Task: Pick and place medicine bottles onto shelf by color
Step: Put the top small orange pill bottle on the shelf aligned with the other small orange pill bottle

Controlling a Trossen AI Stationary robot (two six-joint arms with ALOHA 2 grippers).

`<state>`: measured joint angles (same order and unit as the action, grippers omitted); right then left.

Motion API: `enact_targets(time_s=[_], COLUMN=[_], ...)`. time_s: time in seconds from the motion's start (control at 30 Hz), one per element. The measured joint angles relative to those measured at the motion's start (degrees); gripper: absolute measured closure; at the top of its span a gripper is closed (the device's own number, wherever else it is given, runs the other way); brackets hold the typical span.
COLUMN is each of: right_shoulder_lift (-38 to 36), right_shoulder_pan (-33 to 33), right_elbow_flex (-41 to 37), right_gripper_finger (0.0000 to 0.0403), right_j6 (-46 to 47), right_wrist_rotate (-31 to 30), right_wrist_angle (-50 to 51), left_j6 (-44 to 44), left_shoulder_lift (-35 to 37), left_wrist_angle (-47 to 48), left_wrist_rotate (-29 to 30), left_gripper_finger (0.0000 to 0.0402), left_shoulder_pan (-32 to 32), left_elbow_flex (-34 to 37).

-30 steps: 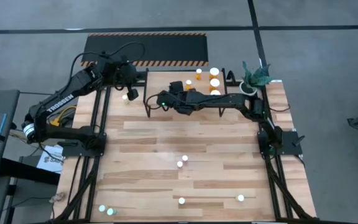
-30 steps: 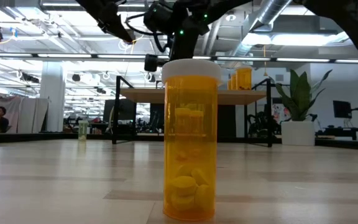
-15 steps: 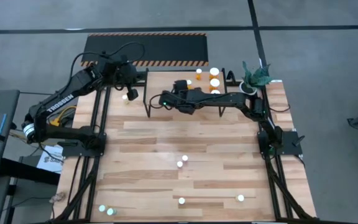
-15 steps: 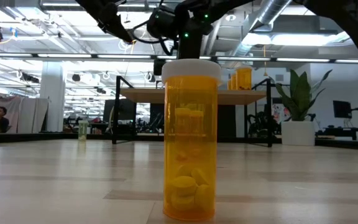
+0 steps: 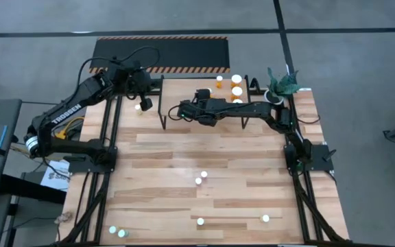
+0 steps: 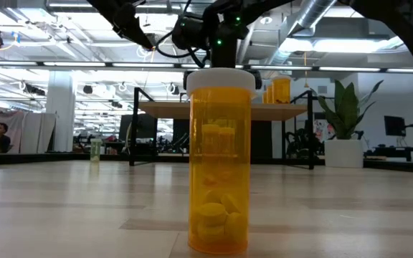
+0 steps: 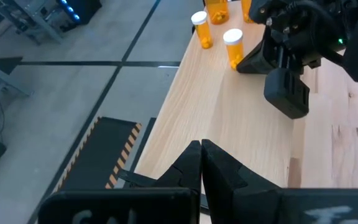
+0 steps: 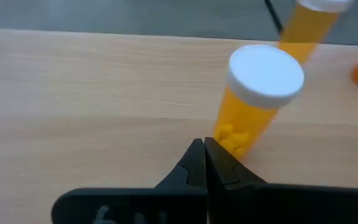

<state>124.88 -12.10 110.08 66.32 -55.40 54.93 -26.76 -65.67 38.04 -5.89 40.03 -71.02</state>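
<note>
The shelf (image 5: pixel 177 89) stands at the table's far edge, with a light wood top and black legs. Several orange bottles with white caps (image 5: pixel 236 90) stand on its right part. My right gripper (image 5: pixel 199 101) hovers over the shelf's middle, shut and empty. In the right wrist view (image 8: pixel 202 149), an orange bottle (image 8: pixel 260 93) stands on the shelf top just beyond its fingertips. My left gripper (image 5: pixel 145 103) hangs just outside the shelf's left end, shut and empty (image 7: pixel 201 149). A large orange bottle (image 6: pixel 219 158) stands close to the low camera.
Loose bottles stand on the table: two mid-table (image 5: pixel 201 178), two near the front edge (image 5: pixel 200 221) (image 5: pixel 265 219), two greenish ones at the front left (image 5: pixel 117 232), and one by the shelf's left leg (image 5: pixel 138 106). A potted plant (image 5: pixel 280 86) stands at the far right corner.
My right gripper has drawn back a little along the shelf toward the table's right edge. My left arm has kept still.
</note>
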Motion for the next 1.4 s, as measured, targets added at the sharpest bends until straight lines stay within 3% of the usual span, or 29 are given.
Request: enact_targets(time_s=[0.17, 1.0, 1.17, 1.4], right_shoulder_lift=[0.00, 0.09, 0.09, 0.09], right_shoulder_pan=[0.16, 0.59, 0.61, 1.40], right_elbow_flex=[0.00, -0.02, -0.02, -0.04], right_gripper_finger=[0.0399, 0.0400, 0.0397, 0.0400], right_j6=[6.96, 14.75, 14.18, 4.57], right_wrist_rotate=[-1.66, -3.26, -3.37, -4.00], right_wrist_angle=[5.18, 12.75, 10.66, -0.88], left_j6=[-0.01, 0.00, 0.00, -0.01], left_shoulder_lift=[0.00, 0.00, 0.00, -0.02], left_wrist_angle=[-0.01, 0.00, 0.00, 0.00], left_wrist_rotate=[0.02, 0.15, 0.20, 0.22], left_gripper_finger=[0.0401, 0.0401, 0.0401, 0.0401], left_shoulder_pan=[0.00, 0.00, 0.00, 0.00], left_elbow_flex=[0.00, 0.00, 0.00, 0.00])
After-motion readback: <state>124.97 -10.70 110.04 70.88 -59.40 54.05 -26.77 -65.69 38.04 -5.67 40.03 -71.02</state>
